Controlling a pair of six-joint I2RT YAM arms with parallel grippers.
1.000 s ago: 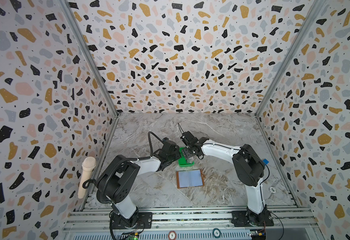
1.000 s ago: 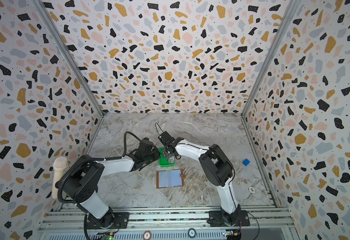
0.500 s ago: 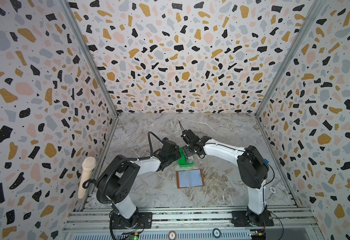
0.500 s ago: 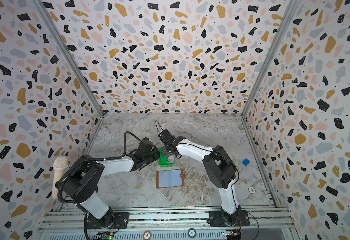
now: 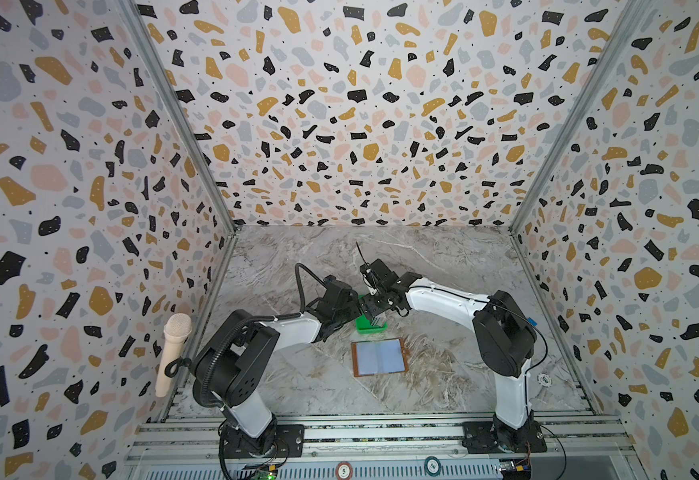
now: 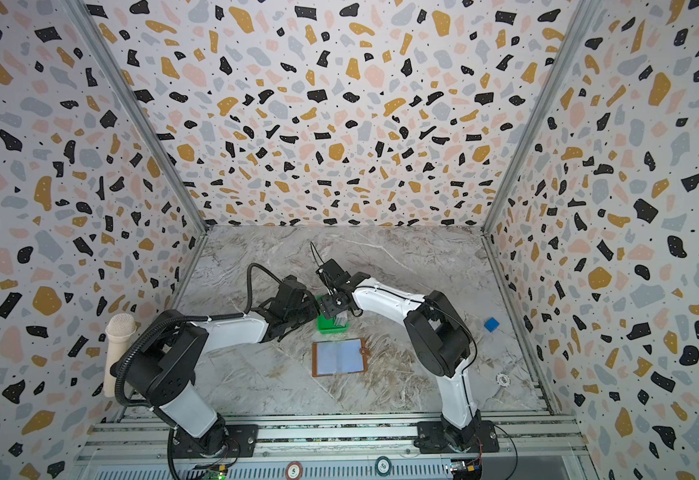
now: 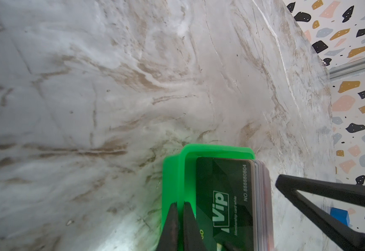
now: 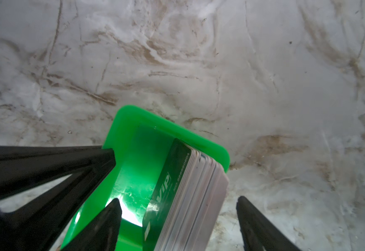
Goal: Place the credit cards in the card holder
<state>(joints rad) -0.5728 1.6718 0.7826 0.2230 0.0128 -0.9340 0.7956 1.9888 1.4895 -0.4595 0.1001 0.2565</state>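
Note:
The credit cards (image 8: 194, 184) stand on edge as a stack in a small green tray (image 8: 138, 134), a dark "VIP" card (image 7: 225, 195) facing outward. My left gripper (image 7: 178, 204) is shut on the tray's side wall (image 7: 170, 173). My right gripper (image 8: 178, 201) is open, one finger inside the tray and one outside, with the stack between them untouched. The tan card holder (image 5: 379, 357) lies open on the table just in front of the tray (image 5: 370, 326), its bluish sleeves facing up. Both top views show it (image 6: 339, 357).
A blue cube (image 6: 491, 324) sits near the right wall, and a white chip (image 6: 503, 379) lies beside the right arm's base. A beige microphone (image 5: 173, 357) leans at the left wall. Speckled walls close in three sides of the marble table.
Both grippers stay at the green tray. The right arm's elbow has shifted slightly to the right. The card holder has not moved.

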